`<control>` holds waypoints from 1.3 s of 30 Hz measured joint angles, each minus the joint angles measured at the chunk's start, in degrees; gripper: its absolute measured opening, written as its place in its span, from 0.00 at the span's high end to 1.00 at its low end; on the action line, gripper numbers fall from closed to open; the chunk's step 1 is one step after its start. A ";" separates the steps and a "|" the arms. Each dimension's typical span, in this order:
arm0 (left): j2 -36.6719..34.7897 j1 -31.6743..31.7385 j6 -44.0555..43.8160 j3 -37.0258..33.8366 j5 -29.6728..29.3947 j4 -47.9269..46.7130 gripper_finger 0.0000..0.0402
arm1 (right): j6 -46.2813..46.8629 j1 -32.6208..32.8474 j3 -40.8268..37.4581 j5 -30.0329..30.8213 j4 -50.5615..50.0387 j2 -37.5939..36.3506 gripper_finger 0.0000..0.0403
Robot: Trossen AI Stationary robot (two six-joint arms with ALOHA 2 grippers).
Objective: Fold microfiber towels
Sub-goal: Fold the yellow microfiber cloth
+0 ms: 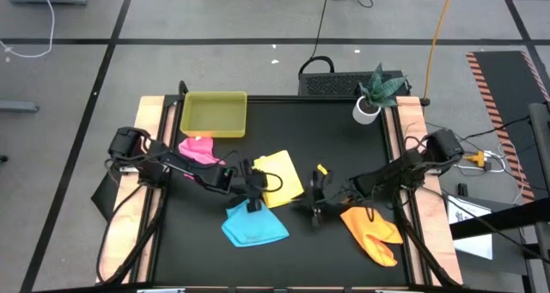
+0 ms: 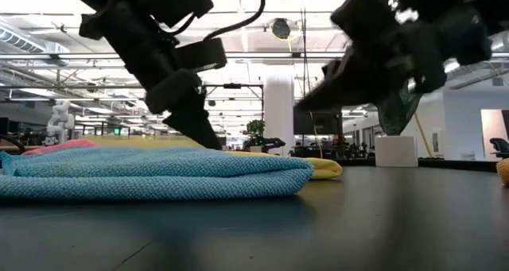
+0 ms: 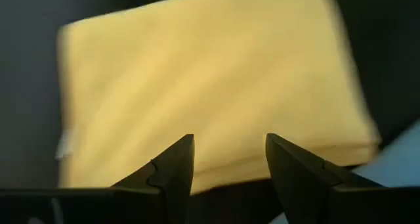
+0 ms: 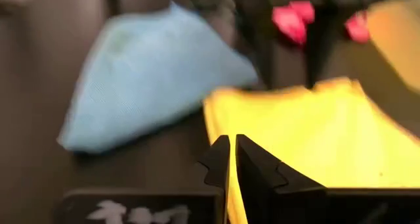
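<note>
The yellow towel [image 1: 279,177] lies folded at the table's middle, with the sky blue towel [image 1: 254,226] just near of it. The pink towel [image 1: 199,149] lies crumpled at the left, and the orange towel [image 1: 371,235] at the near right. My left gripper [image 3: 230,165] is open, its fingers slanting down over the yellow towel's [image 3: 210,86] edge that faces the blue one. My right gripper [image 4: 230,161] is shut in the air by the yellow towel [image 4: 315,138] at its right side. In the low view the blue towel [image 2: 151,174] hides most of the yellow one [image 2: 324,168]. My left gripper stands over the yellow towel with its fingers apart; whether they touch the cloth I cannot tell. My right gripper is by the yellow towel's right-hand edge [image 4: 228,184], with nothing between its two fingers. It comes from the table's right, slanting a little down. The towel lies spread beyond the fingers.
A yellow-green tray [image 1: 213,114] stands at the far left of the black mat. A small potted plant [image 1: 375,94] stands at the far right corner. Bare mat lies between the yellow towel and the plant.
</note>
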 joint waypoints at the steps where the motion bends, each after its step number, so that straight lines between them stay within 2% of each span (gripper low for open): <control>1: 0.70 -0.02 0.30 0.07 1.47 0.58 0.52 | 0.78 -0.71 -0.07 -0.12 0.30 0.84 0.95; 5: 3.58 0.00 1.21 0.03 4.66 0.69 0.53 | 3.65 -3.40 -0.05 -0.15 1.53 4.31 0.95; 8: 4.31 -0.18 1.14 0.14 5.54 -0.27 0.58 | 4.97 -4.89 -0.02 -0.21 1.01 6.93 0.95; 12: 4.08 -1.43 0.86 0.16 5.73 -1.78 0.70 | 6.11 -5.49 0.00 -1.49 -1.48 8.57 0.95; 18: 2.53 -4.19 1.58 -0.05 5.75 -3.76 0.93 | 6.36 -4.31 0.02 -1.51 -3.94 7.23 0.95; 20: 1.01 -4.99 1.21 -0.06 5.51 -5.69 0.98 | 6.13 -3.75 0.00 -1.66 -4.28 6.33 0.95; 25: -2.06 -7.10 -0.62 -0.21 1.10 -8.83 0.96 | 6.23 -2.98 -0.02 -1.66 -3.20 3.68 0.95; 31: -3.81 -9.22 -0.26 -0.07 0.85 -7.54 0.99 | 6.28 -3.23 -0.04 -1.73 0.93 3.09 0.95; 39: -3.83 -9.69 0.02 -0.08 -0.81 -9.14 0.95 | 5.90 -3.53 -0.05 -2.22 2.71 4.15 0.95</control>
